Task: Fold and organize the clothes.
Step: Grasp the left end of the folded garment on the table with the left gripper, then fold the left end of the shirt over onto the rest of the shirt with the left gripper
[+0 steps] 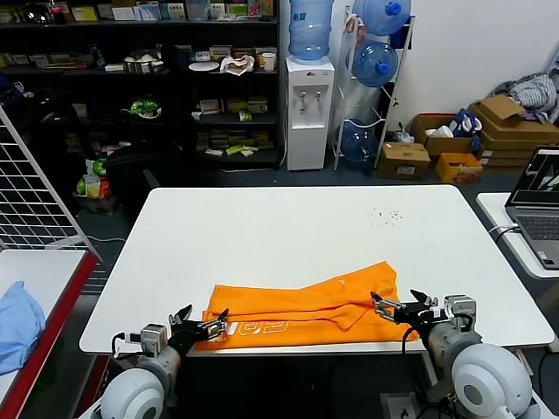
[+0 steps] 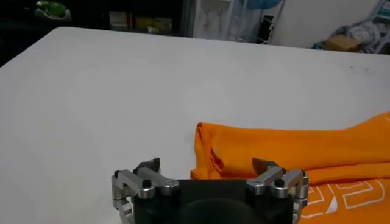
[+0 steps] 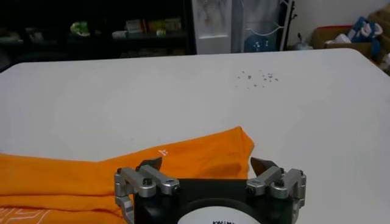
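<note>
The orange T-shirt (image 1: 301,307) lies folded into a long band along the near edge of the white table (image 1: 297,227), with white lettering showing on its front strip. My left gripper (image 1: 201,325) is open at the shirt's left end, low over the table edge. In the left wrist view its jaws (image 2: 207,165) straddle the shirt's folded corner (image 2: 210,155) without holding it. My right gripper (image 1: 399,305) is open at the shirt's right end. In the right wrist view its fingers (image 3: 207,165) stand on either side of the shirt's corner (image 3: 201,155).
A second table with a light blue cloth (image 1: 17,323) stands at the left, in front of a wire grid panel (image 1: 31,188). A laptop (image 1: 537,205) sits on a table at the right. Shelves, a water dispenser (image 1: 309,109) and boxes stand behind.
</note>
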### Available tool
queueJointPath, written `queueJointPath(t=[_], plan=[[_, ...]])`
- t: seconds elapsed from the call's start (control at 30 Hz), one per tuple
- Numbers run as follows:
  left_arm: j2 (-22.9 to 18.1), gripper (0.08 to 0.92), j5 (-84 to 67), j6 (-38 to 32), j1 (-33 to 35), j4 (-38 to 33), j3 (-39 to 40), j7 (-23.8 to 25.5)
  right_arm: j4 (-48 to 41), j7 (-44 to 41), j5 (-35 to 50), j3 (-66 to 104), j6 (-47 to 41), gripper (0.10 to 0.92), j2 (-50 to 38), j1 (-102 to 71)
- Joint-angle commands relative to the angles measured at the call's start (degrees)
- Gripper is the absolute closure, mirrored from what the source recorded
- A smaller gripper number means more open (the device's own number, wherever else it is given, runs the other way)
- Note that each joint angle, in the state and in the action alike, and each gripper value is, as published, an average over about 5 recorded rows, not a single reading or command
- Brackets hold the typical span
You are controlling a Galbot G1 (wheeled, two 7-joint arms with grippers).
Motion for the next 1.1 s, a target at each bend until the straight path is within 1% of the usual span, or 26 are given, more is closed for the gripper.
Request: queueJointPath(t=[0.03,0.1,0.6,0.87,0.93,1.0,1.1], plan=[[-1.1,0.115,-0.3,-0.2,0.5,1.3,0.3,-0.1,0.3,-0.1,-0.1,0.6,0.1,0.104,0.0,-0.7],[-1.3,0.161,-0.5,-0.2,0.7,1.3,0.5,-0.3,0.3,-0.1,-0.1,0.7,0.1,0.104,0.0,-0.8],[-2.0,0.594,-0.5,-0.4,2.2,0.3,0.9,-0.7,0.4,0.1,-0.1,1.0,0.4,0.104,0.1,-0.8],[-2.9,0.827,-0.3,-0.6,1.6,0.2,1.2,-1.3,0.6,0.1,-0.2,0.9,0.7,0.104,0.5,-0.9],[-2.7,0.866,-0.5,-0.6,1.3,-0.1,0.9,-1.5,0.6,0.1,-0.3,0.8,0.8,0.104,0.5,-0.8],[-1.9,0.88,-1.0,-0.5,1.0,-0.7,0.3,-1.8,0.5,0.1,-0.4,0.7,1.0,0.104,0.6,-0.5],[1.2,0.882,-2.8,-0.3,0.5,-2.4,-1.0,-2.3,0.3,0.1,-0.4,0.4,1.3,0.104,0.5,0.2]])
